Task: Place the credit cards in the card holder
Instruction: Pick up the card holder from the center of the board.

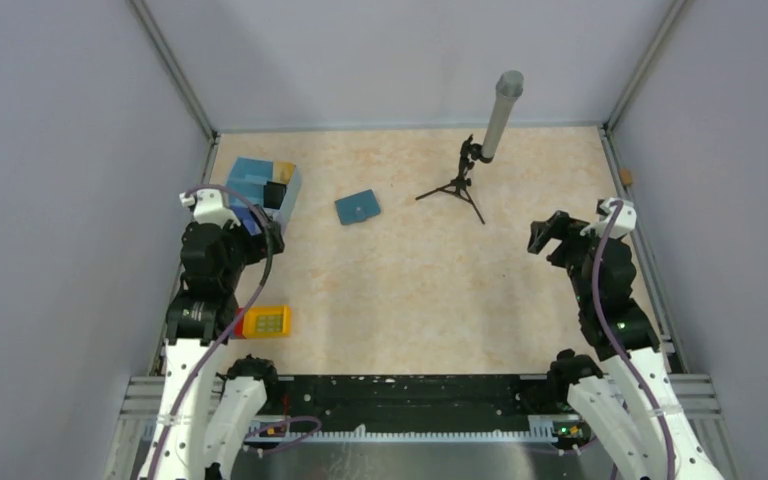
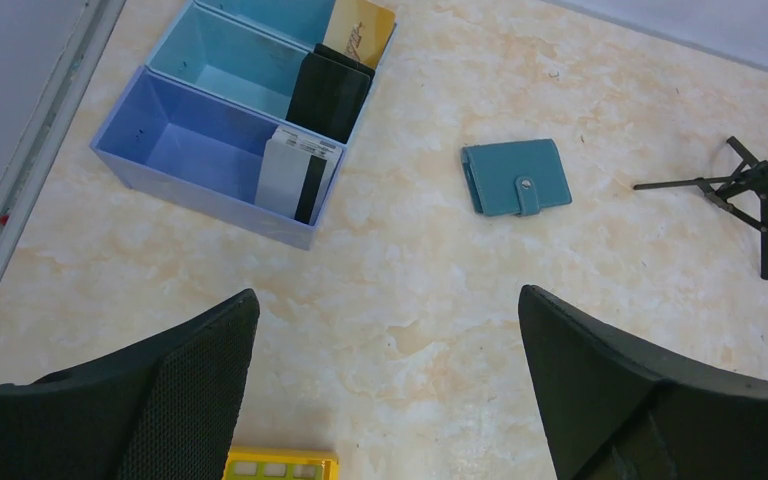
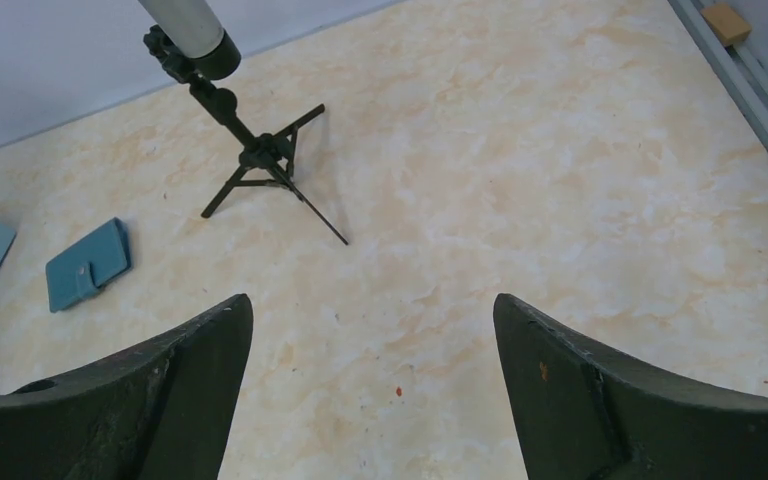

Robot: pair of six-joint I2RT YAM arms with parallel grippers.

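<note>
Lying shut on the pale marbled desk (image 1: 430,300), the small teal folding card holder (image 2: 516,178) with its little clasp is near the blue plastic tray box (image 2: 185,150), on its right. Three thin credit cards (image 2: 328,95) stand in the box, one in each part: a gold card (image 2: 360,28) at the far end, a black card (image 2: 322,88) in the middle and a silvery card (image 2: 285,178) with a dark stripe at the near end. The left tool (image 2: 388,300) hangs above the desk with its black fingers spread wide, holding nothing. The right tool (image 3: 370,300) is spread wide too, with nothing in it, well apart from the card holder. A yellow studded toy block (image 1: 266,321) lies by the left arm. A black tripod (image 1: 457,187) holding a grey tube (image 1: 501,115) stands farther back.
</note>
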